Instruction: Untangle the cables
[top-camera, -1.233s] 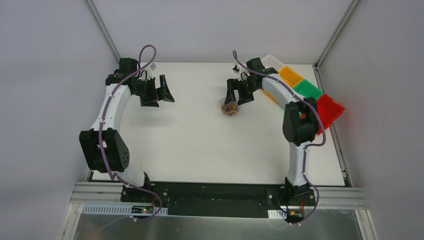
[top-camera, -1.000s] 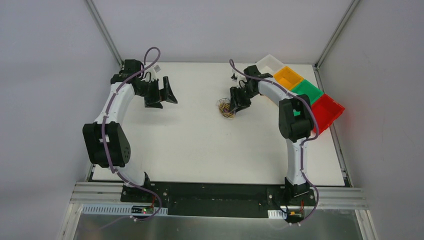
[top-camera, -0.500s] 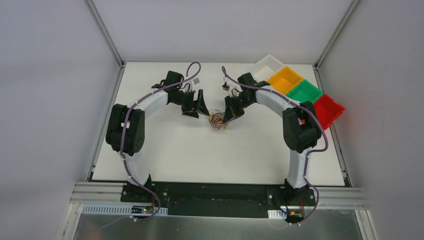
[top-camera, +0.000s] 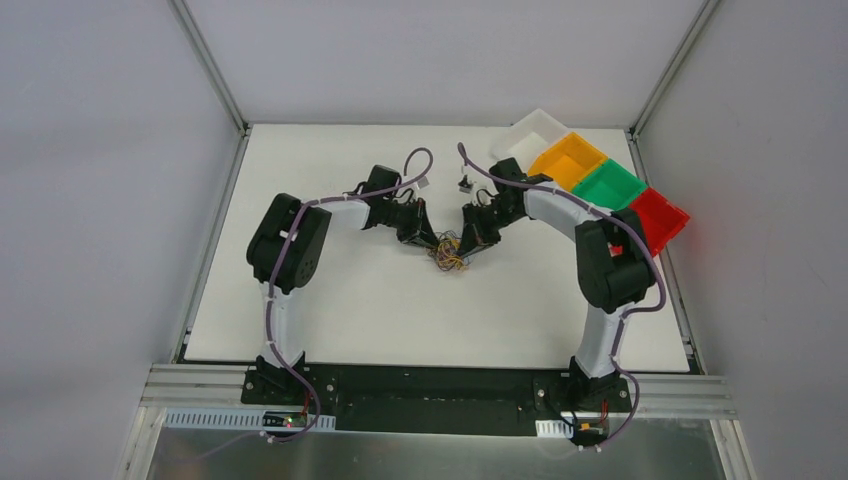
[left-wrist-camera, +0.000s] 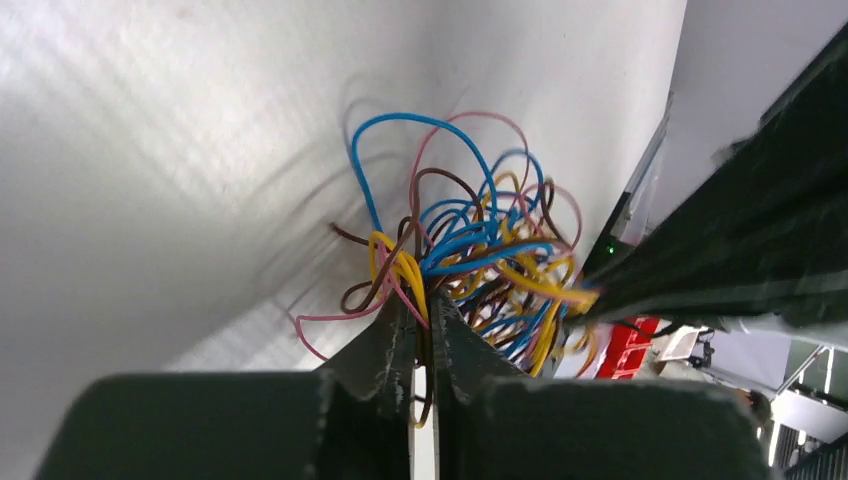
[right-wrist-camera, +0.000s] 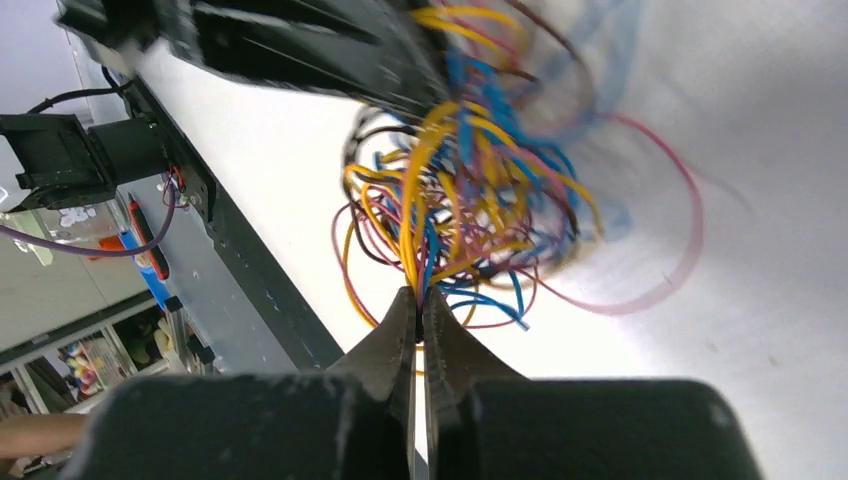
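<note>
Your left arm (top-camera: 290, 240) rises from its base, folds at a raised elbow on the left and runs its forearm rightward, low over the bench (top-camera: 340, 310). Your left pincer (top-camera: 425, 238) is nearly closed, its tips pinching yellow and brown strands at the left edge of the cables (top-camera: 447, 252). The cables sit as one tangled bunch of blue, yellow, pink and brown loops at mid-bench, a little toward the far side, directly between the two pincers and touching both. Your right pincer (top-camera: 467, 245) is clamped tight on yellow and blue strands at the bunch's right edge, facing the left one with only the wires between them. Your right arm (top-camera: 600, 270) bends at its elbow on the right, forearm reaching left. At the far right corner a white bin (top-camera: 528, 135), orange bin (top-camera: 570, 158), green bin (top-camera: 612, 185) and red bin (top-camera: 662, 215) stand in a diagonal row; they look empty from above.
</note>
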